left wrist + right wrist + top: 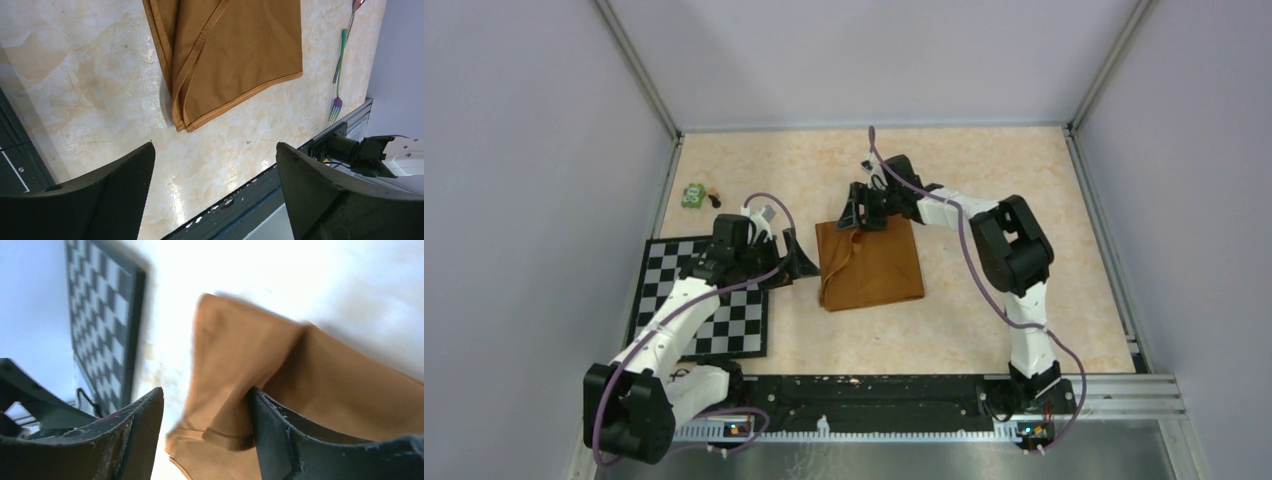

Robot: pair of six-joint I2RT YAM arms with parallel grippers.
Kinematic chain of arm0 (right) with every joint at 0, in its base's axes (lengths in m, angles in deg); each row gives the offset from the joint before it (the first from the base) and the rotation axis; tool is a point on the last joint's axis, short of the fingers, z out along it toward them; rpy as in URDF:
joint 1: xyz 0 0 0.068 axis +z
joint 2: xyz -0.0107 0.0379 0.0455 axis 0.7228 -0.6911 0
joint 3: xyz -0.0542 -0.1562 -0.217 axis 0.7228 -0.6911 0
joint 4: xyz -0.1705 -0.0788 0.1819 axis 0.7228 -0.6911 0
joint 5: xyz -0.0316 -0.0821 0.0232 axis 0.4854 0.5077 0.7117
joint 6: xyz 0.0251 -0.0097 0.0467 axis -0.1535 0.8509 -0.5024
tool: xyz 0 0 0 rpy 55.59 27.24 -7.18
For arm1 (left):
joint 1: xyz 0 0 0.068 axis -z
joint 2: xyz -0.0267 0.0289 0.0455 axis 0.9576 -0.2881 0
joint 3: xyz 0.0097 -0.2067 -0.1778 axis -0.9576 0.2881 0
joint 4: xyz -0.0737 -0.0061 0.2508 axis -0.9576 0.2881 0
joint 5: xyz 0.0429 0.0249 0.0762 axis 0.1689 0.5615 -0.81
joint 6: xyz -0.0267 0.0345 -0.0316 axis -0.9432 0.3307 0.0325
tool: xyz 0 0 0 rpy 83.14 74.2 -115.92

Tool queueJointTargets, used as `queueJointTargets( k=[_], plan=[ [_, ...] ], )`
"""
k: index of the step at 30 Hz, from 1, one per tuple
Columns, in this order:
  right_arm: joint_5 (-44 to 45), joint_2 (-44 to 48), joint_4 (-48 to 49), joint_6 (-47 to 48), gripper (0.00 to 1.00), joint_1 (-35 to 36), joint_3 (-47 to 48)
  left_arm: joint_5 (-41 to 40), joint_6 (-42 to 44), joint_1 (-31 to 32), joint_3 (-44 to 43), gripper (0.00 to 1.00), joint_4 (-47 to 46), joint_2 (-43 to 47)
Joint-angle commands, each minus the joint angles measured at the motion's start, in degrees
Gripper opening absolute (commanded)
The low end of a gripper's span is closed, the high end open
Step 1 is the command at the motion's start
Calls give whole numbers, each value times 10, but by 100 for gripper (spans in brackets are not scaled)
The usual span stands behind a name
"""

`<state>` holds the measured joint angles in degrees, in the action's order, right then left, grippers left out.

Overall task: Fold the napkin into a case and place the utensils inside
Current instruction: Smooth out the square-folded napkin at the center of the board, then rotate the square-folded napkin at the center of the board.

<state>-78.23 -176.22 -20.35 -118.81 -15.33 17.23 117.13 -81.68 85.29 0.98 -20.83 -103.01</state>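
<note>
Napkin: the rust-orange napkin (874,265) lies folded to a near-square on the table (984,180), between my two arms. I judge it is no case shape yet.
Right gripper: my right gripper (864,212) sits at the napkin's far edge, jaws apart and straddling a raised ridge of cloth. One finger (280,440) touches the ridge and the other has bare table beside it, so I read it as not clamped.
Left gripper: my left gripper (789,264) hangs spread wide with nothing in it, just beside the napkin's left edge, by the checkered mat (694,300).
Key relation: the ridge runs along the gap between the right fingers, so a squeeze crosses it. The rest of the cloth stretches from there toward the arm bases.
Nearer arm: the right one, since the left is beside the cloth, not on it.
Utensils: a rainbow-tinted fork (340,70) lies on the table off the napkin's other side, along that edge, tines toward the near rail (350,120). I cannot find it overhead.
Next move, my guess: pinch the ridge, lift, and carry the far edge toward me.
</note>
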Motion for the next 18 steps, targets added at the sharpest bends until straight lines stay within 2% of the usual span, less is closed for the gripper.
queueJointTargets(
  k=[1,3,5,12,14,18],
  plan=[
    [-12,-23,88,-70,63,56,88,-27,-2,-2,-12,94,-5,20],
    [-15,-29,90,-87,65,59,106,-35,1,-2,-15,94,-4,23],
    [0,-11,57,-63,68,52,103,-34,2,-2,-22,94,4,22],
    [16,110,-67,16,71,30,-13,-30,8,-2,-30,95,-4,3],
    [27,145,-95,34,66,31,-67,-27,4,-2,-38,95,-8,-7],
    [37,192,-120,39,42,32,-160,-16,-3,-2,-42,95,-23,-17]
  ],
)
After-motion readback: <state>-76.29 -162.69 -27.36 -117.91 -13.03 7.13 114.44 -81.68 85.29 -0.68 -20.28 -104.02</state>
